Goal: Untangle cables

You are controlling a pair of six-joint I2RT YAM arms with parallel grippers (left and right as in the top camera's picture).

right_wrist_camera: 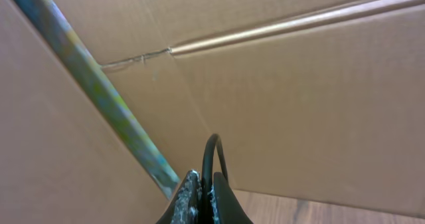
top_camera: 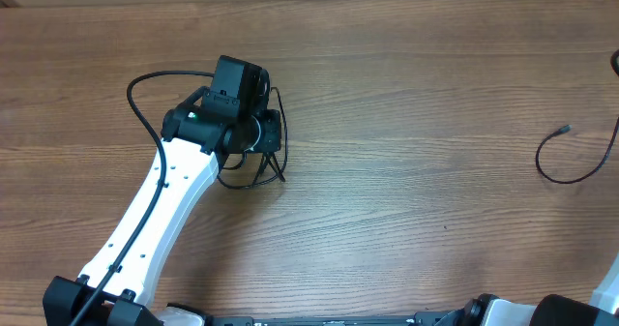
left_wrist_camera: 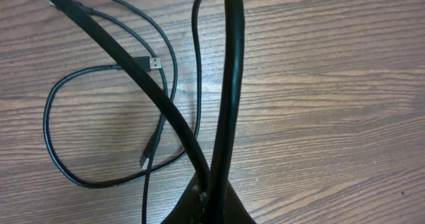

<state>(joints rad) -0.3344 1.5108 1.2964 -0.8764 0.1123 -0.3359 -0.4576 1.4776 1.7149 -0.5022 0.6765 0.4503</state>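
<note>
Nearest us, the left fingers (left_wrist_camera: 204, 196) are clenched on two strands rising from the coil (left_wrist_camera: 45, 121), which lies at ten o'clock on the counter (top_camera: 406, 94). We judge the untangling underway; next we'd open the right fingers to let their cable go. Farther off, at three o'clock, another cable (top_camera: 571, 176) trails, the right fingers (right_wrist_camera: 202, 194) pinching its loop. We count three cables and two arms.

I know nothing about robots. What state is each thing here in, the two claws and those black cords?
left gripper: shut on near cord, which runs up past the camera.
right gripper: shut on thin cord, facing cardboard.
looped cables: slack on the table, crossing one another.
far cable: lying in a slack curve on the table.
</note>
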